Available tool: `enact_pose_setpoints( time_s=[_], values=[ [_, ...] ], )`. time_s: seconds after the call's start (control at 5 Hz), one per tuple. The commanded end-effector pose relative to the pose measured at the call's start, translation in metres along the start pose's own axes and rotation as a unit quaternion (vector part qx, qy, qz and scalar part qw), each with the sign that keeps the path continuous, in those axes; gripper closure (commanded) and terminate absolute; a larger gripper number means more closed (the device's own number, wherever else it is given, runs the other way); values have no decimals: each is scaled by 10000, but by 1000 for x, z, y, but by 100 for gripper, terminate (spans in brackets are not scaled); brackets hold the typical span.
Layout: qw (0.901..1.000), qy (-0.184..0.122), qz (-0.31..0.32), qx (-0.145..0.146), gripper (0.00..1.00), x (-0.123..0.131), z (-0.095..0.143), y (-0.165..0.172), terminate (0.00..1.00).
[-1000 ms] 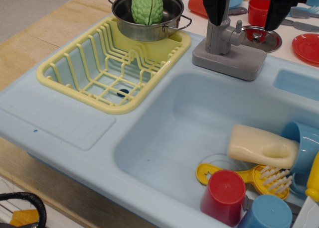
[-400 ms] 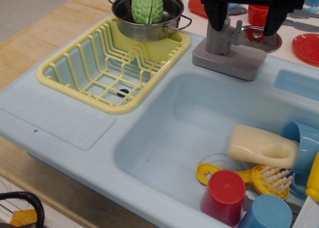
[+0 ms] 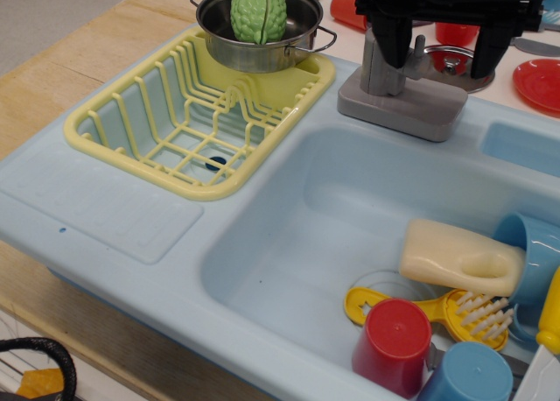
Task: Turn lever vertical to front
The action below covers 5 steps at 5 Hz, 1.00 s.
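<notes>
Wooden table (image 3: 52,94) carrying light-blue toy sink unit (image 3: 114,217).

Near right, inside sink basin: red cup (image 3: 392,346), mouth down; blue cup (image 3: 466,375) just beside it; yellow dish brush (image 3: 455,313) lying flat; cream soap-dispenser-shaped piece (image 3: 459,258) lying behind brush; larger blue cup (image 3: 534,261) on its side at right edge; part of a yellow bottle (image 3: 551,318) at the frame edge.

Middle left: yellow dish rack (image 3: 188,121) seated in drainboard recess. At its far end, steel pot (image 3: 258,29) holding green ridged vegetable (image 3: 258,9), standing upright.

Far centre, on back rim of sink: lever (image 3: 381,66), grey, long axis upright, short side stub pointing right, on flat grey rectangular base (image 3: 402,103).

Black gripper (image 3: 442,51) directly above, jaws spread wide: left finger overlapping top of lever, right finger well apart to the right of the stub.

Beyond: red cup (image 3: 455,31), red plate (image 3: 538,81), round metal lid (image 3: 455,66).
</notes>
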<state>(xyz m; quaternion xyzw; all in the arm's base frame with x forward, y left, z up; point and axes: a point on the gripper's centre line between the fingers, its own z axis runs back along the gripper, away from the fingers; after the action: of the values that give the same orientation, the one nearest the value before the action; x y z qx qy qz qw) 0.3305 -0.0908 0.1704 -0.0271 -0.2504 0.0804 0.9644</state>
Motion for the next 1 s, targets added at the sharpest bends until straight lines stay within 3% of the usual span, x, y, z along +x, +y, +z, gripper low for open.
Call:
enact_pose_setpoints(
  time_s=[0.0,0.4,0.8],
  values=[
    [9995,-324,2,19,100,13,11,7,0],
    [9986,-506,134,48,100,8,20,7,0],
    [9966,-424,707,94,100,-20,20,25,0]
  ],
)
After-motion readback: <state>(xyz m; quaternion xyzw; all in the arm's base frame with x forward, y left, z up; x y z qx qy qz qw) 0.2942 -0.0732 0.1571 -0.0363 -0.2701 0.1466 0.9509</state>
